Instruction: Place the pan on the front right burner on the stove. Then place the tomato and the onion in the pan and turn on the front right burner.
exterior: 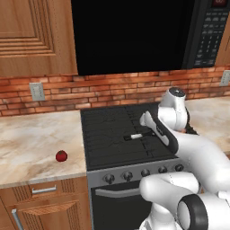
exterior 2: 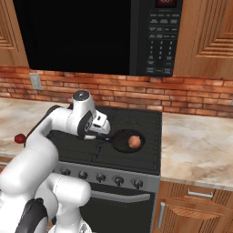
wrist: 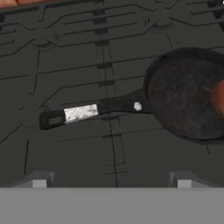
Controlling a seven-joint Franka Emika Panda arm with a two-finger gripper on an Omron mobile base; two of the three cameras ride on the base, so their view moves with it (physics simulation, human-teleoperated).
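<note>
A: Nearest the lens in the hand view, the gripper [wrist: 112,181] is hovering over the stove [exterior: 108,130], its two fingertips [wrist: 40,180] sticking up at six o'clock, spread wide with nothing between them and touching nothing.

B: And sweeping left to right from there?

A: The pan [wrist: 186,94] is sitting at about three o'clock, its handle [wrist: 87,112] pointing toward nine. The onion [wrist: 218,97] is peeking in at the right edge, already lying inside the pan. From the right base view, the pan is resting on the front right burner [exterior 2: 132,148] with the onion toward its right side.

B: So the tomato is what's left?

A: I'd judge so. In the left base view, the tomato [exterior: 61,156] is lying on the marble counter [exterior: 27,143] at about nine o'clock from the stove, well apart from the pan.

B: How should it go?

A: Probably swinging the arm left across the cooktop, keeping the jaws wide, descending straight over the ball and closing gently, since something round and glossy is likely to roll or squirt out.
</note>
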